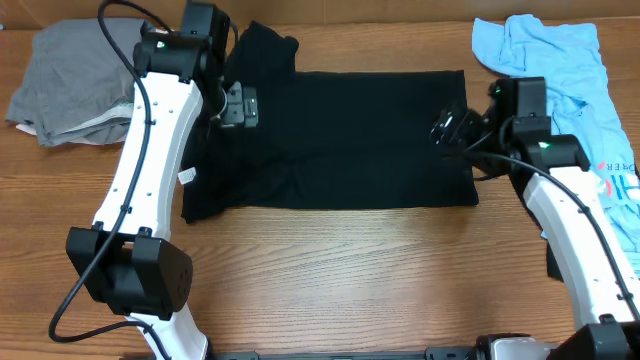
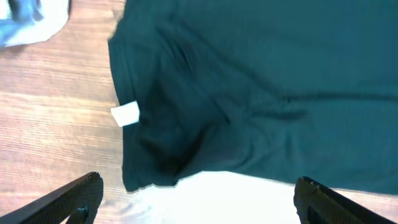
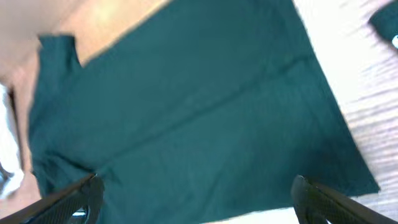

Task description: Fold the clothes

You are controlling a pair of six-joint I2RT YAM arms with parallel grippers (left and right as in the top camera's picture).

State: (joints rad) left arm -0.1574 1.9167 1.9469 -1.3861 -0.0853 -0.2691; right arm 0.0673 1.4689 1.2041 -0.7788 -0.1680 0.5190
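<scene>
Left gripper (image 1: 238, 106), right gripper (image 1: 447, 128) spread over black T-shirt (image 1: 350, 140) ends.

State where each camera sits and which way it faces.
Overhead: above the table, looking straight down on black shirt, grey garment, blue garment; left arm and right arm show.
Left wrist: on the left arm, looking down at the shirt's edge and white tag; left fingers spread.
Right wrist: on the right arm, looking down across the shirt; right fingers spread.
Shared: all see the shirt; overhead and left wrist see the tag.
</scene>
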